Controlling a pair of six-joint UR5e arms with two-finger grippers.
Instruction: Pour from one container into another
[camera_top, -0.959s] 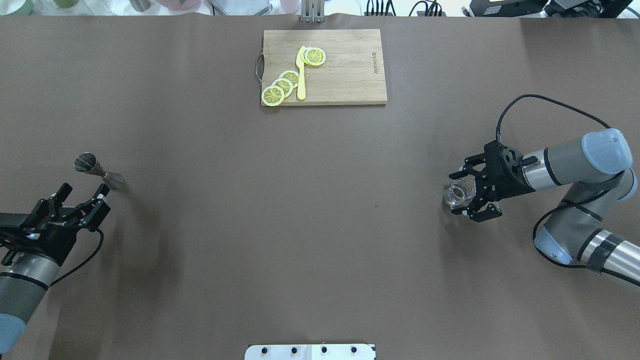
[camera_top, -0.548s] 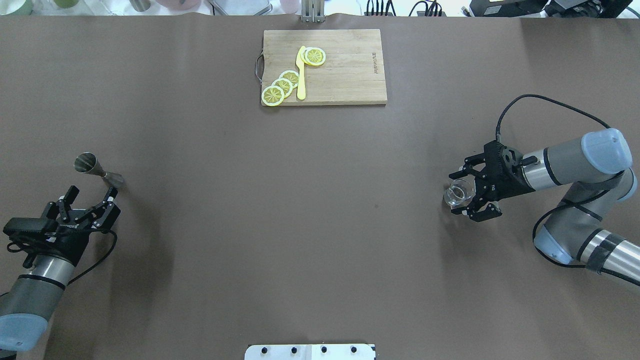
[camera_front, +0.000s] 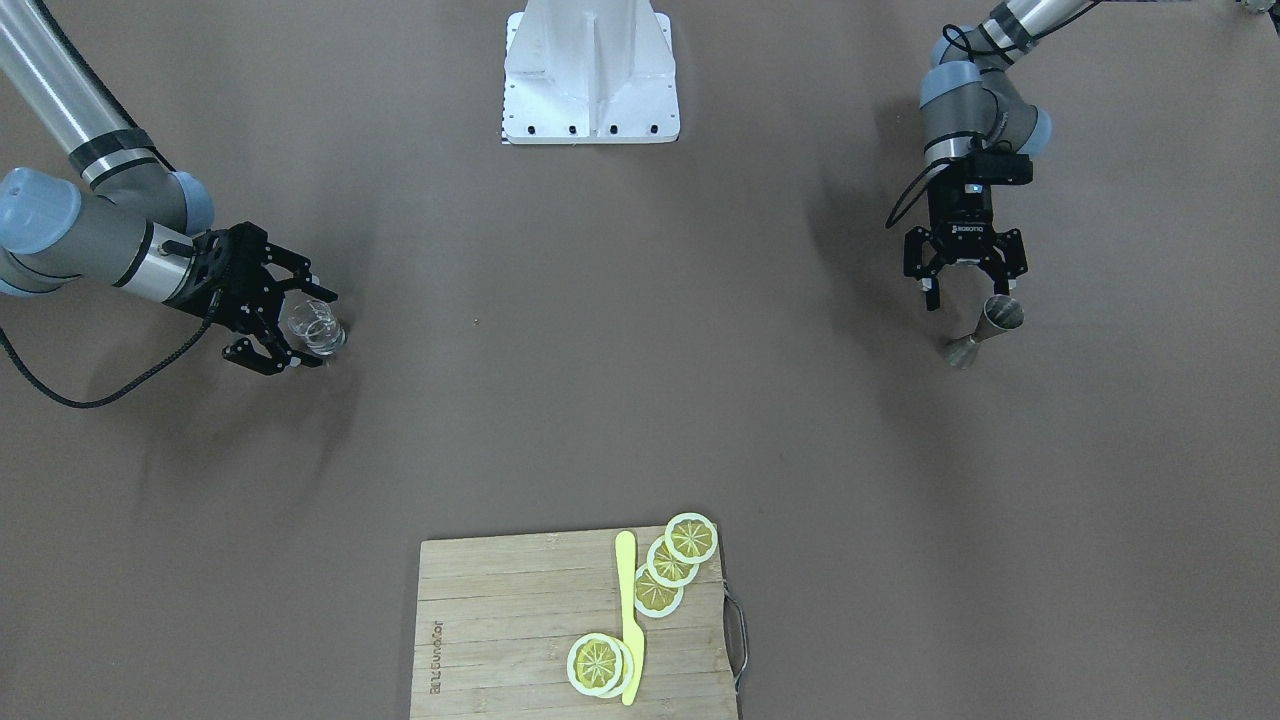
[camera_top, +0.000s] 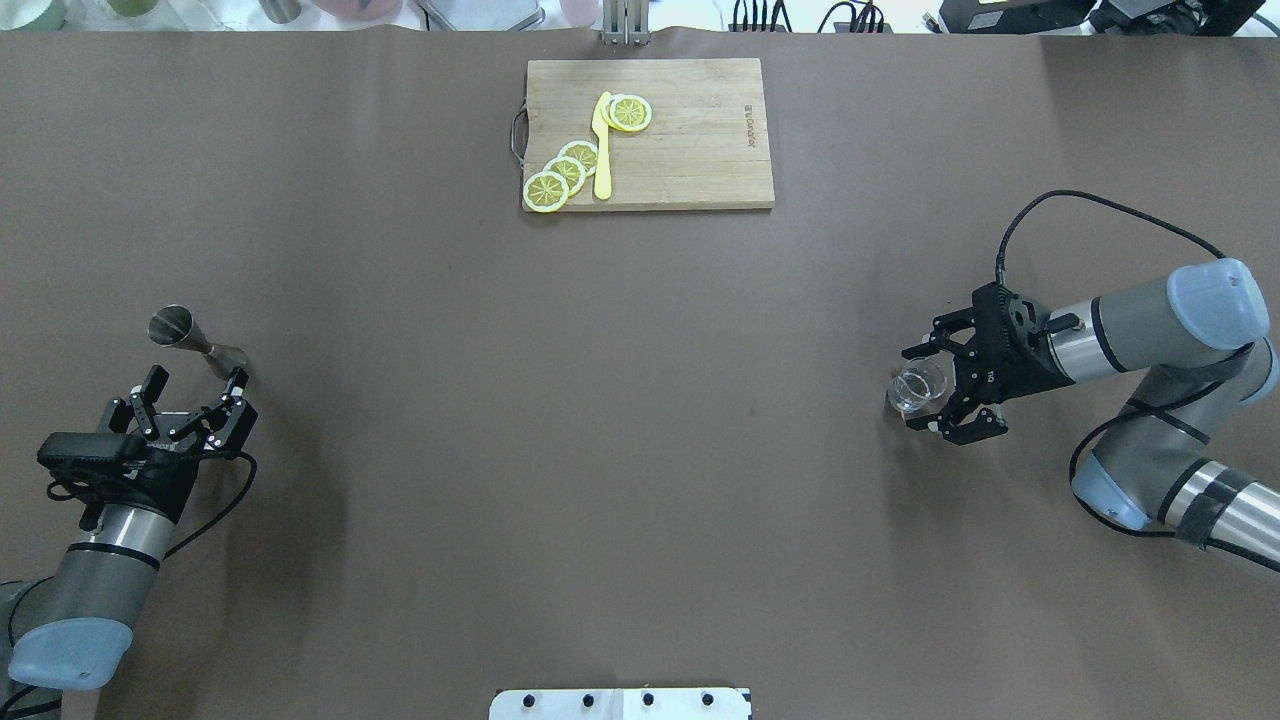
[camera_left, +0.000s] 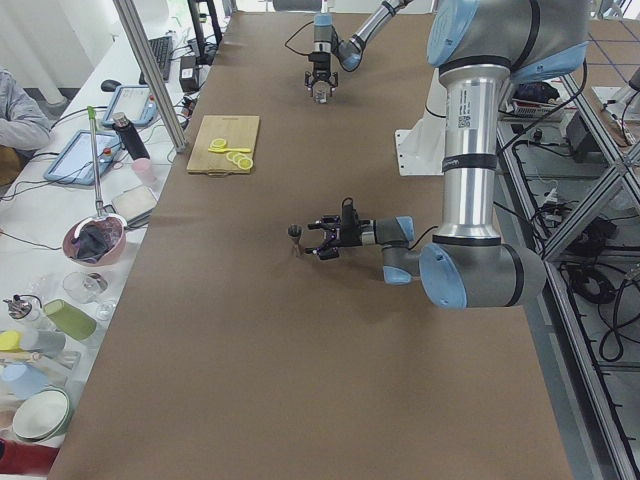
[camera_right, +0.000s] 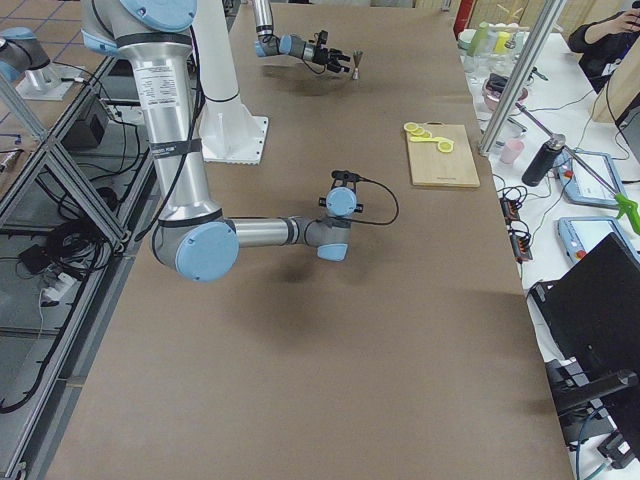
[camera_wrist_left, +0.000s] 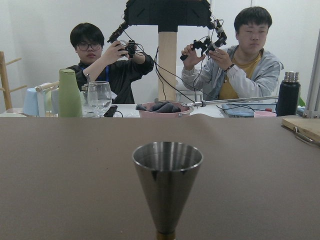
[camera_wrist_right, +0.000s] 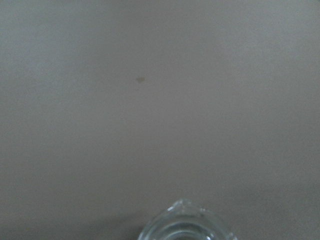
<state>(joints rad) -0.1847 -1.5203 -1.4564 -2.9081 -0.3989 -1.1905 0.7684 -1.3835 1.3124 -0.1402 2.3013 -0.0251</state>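
Black fingers of the left gripper (camera_top: 196, 378) are seen spread, with the upright steel jigger (camera_top: 200, 343) standing ungrasped straight ahead, just beyond their tips. Well apart, the glass (camera_top: 918, 384) is flanked by the spread right gripper (camera_top: 921, 390).

You'll find a wooden cutting board (camera_top: 690, 140); on it, a yellow knife (camera_top: 602, 150) lies with lemon slices (camera_top: 565, 172) on either side.

Steel double-cone jigger (camera_top: 197, 342), upright, left-centre of overhead view; small clear glass (camera_top: 920, 386), upright, right-centre.
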